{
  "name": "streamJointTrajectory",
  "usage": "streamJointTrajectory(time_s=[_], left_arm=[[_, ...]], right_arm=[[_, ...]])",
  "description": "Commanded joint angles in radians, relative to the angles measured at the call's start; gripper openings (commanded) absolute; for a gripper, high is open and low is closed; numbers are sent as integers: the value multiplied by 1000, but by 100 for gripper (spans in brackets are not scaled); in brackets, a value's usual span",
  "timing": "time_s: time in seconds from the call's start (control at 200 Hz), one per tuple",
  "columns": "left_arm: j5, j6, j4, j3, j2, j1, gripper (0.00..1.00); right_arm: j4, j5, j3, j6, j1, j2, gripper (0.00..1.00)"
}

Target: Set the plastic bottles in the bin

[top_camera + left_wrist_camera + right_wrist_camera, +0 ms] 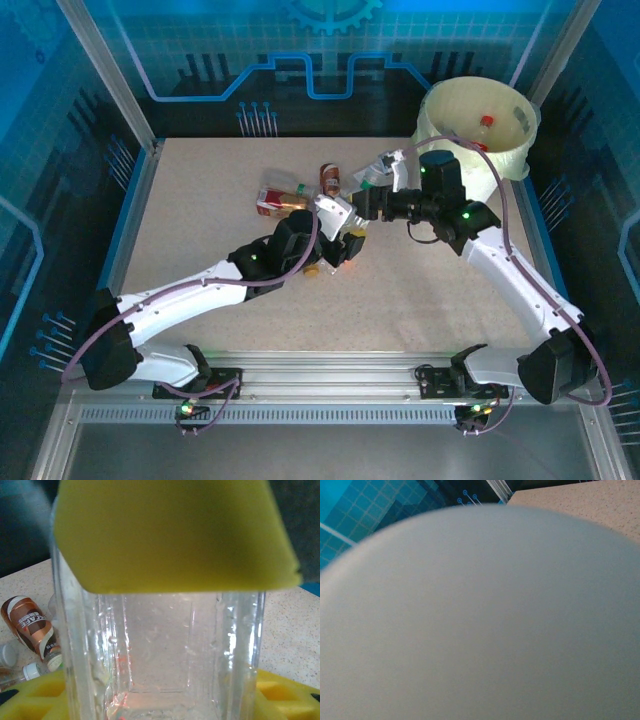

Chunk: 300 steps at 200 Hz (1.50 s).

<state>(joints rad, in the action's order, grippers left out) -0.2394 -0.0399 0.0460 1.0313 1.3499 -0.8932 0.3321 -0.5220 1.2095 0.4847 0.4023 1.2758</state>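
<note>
My left gripper [348, 240] is near the middle of the table, and its yellow pads [175, 535] are shut on a clear, ribbed plastic bottle [165, 650]. My right gripper [362, 203] reaches in from the right, just above and beside the left one. A blurred, round grey surface [480, 625] sits right against its camera and hides its jaws. A crushed bottle with a green label [374, 172] lies just beyond it. The bin [515, 150], white with a pale yellow liner, stands at the far right corner with a red-capped bottle [485, 123] inside.
A brown-labelled bottle [330, 178] [30, 625] and a red-labelled bottle [280, 198] lie on the table behind the left gripper. A small white-capped bottle [30, 671] lies close by. Blue walls and metal posts [110, 75] enclose the table.
</note>
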Motion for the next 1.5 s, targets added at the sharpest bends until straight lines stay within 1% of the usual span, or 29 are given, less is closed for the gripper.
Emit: streamJointTrajectory(time_s=[0.0,0.115,0.29,0.405,0.525,0.735,0.86,1.03,1.111,1.201,1.341,1.416,1.496], left_arm=[[-70,-42,-31,51,13,2,61],[-114,-49,-32,43,6,3,74],[-165,-59,-40,22,-20,4,87],[-199,-74,-19,-14,-57,4,94],[-260,-97,11,-65,-106,4,99],[-384,-126,48,-158,-201,5,99],[-427,-163,40,-207,-254,13,99],[-431,-234,25,-265,-316,38,99],[-442,-271,14,-288,-342,49,99],[-487,-310,12,-321,-378,51,99],[-537,-360,25,-385,-447,62,99],[-555,-387,13,-412,-482,70,99],[-573,-422,-13,-438,-518,81,99]], right_arm=[[33,78,47,-28,-1,-30,41],[51,148,64,-37,-15,-37,39],[109,294,103,-30,-38,-38,37],[125,366,137,-54,-67,-43,36],[136,437,189,-83,-119,-37,35],[121,532,298,-146,-233,16,35],[92,594,385,-171,-303,72,35],[-21,669,446,-79,-409,150,37],[-87,732,451,-30,-443,179,37],[-124,828,446,13,-471,210,39],[-210,969,370,14,-484,217,40],[-255,1025,317,-12,-488,212,40],[-249,1055,302,-30,-503,220,40]])
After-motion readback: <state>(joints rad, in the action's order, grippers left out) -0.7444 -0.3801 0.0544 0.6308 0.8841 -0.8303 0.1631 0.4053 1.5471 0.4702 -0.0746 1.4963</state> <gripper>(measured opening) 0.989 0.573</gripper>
